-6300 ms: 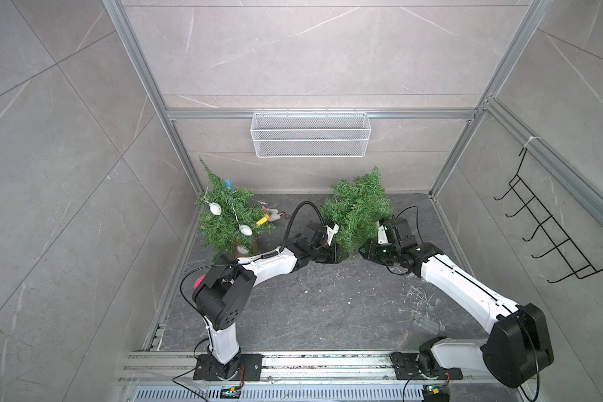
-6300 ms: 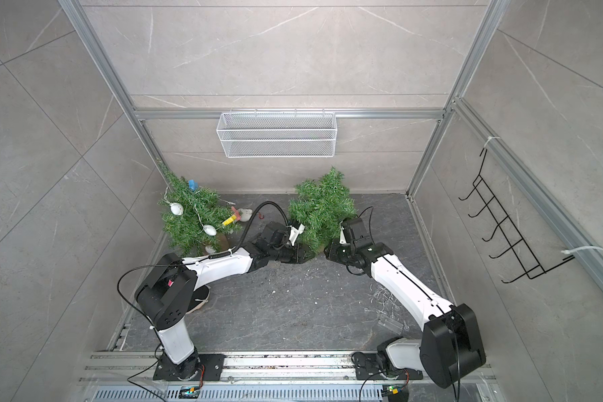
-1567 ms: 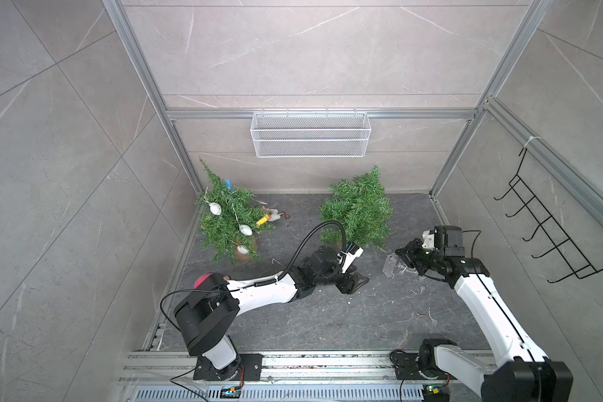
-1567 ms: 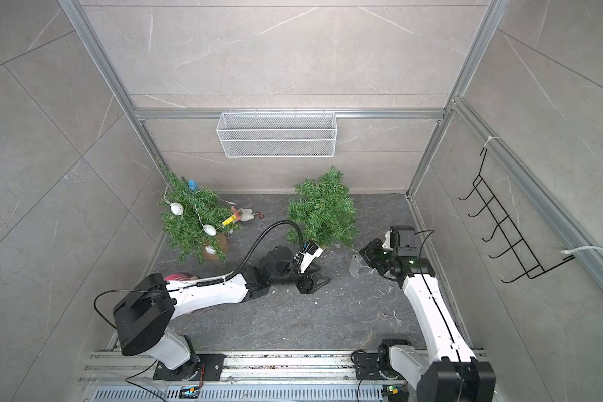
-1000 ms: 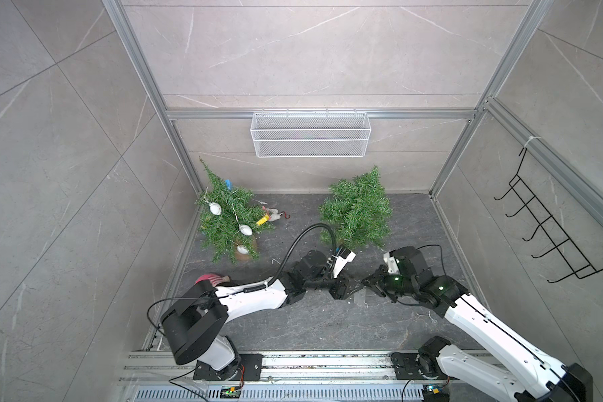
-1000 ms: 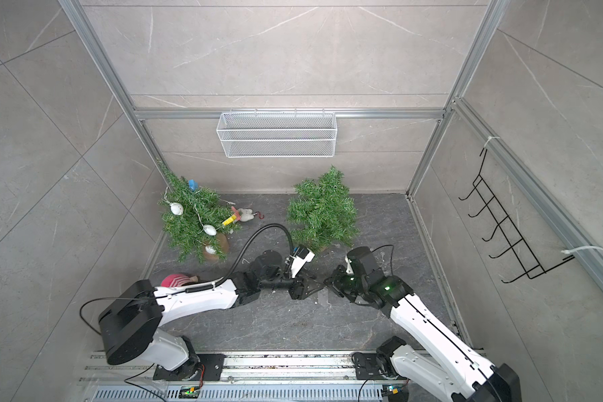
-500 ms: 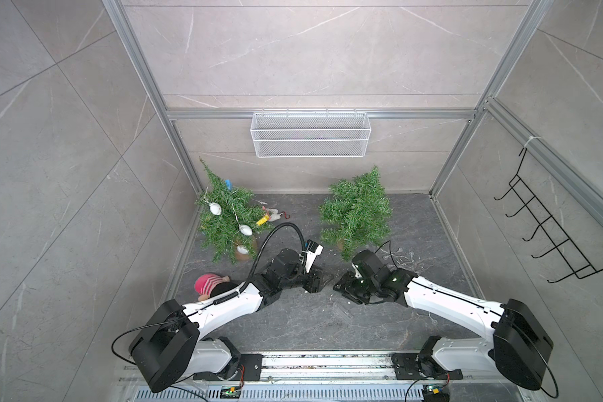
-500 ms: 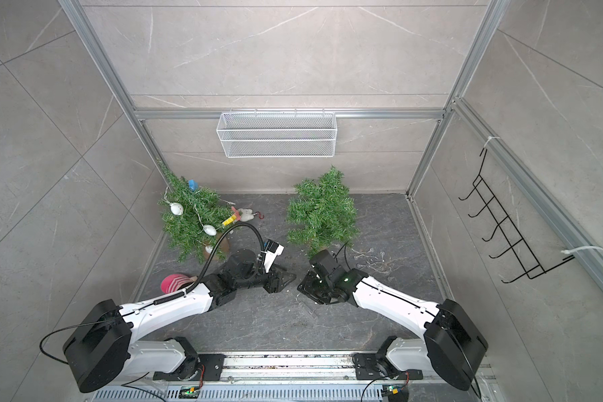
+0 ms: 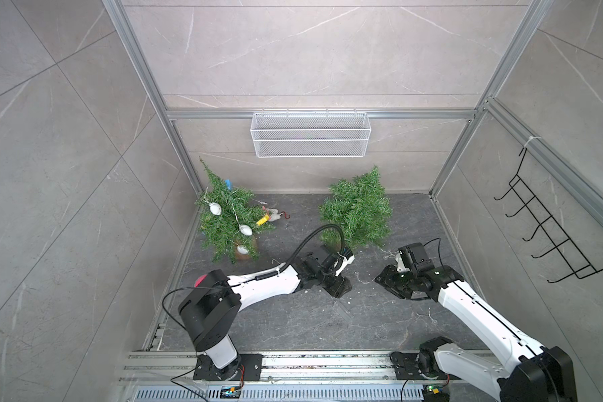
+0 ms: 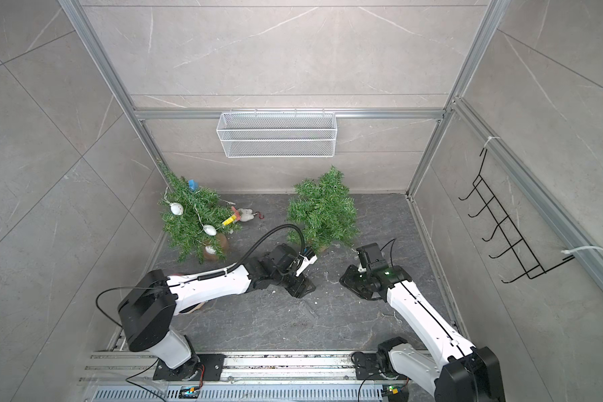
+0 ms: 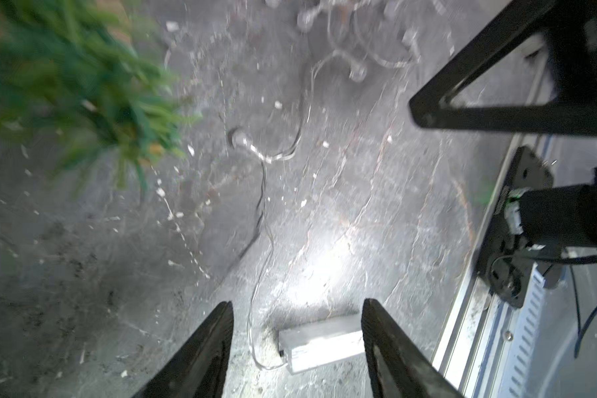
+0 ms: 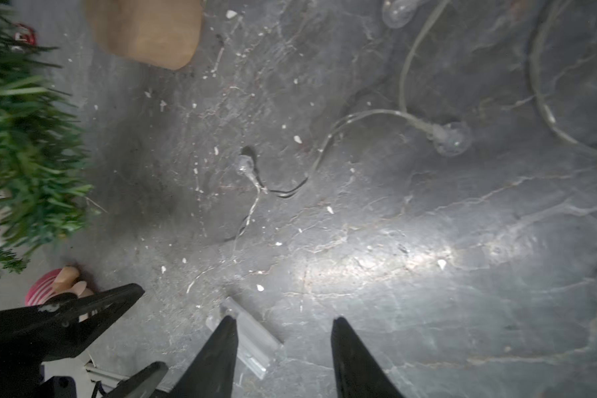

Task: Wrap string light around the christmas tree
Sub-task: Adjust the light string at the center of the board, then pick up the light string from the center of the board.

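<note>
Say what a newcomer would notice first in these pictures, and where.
Two green trees stand at the back of the floor: a decorated tree in the left corner and a bare tree mid-back. In front, the left claw and right claw hang open over a string light lying loose on the floor.

Both top views look steeply down from high at the front over the whole tabletop (image 9: pixel 293 323), while each wrist view peers close past its fingers (image 11: pixel 204 355) at the same string light (image 12: pixel 450 138).
</note>
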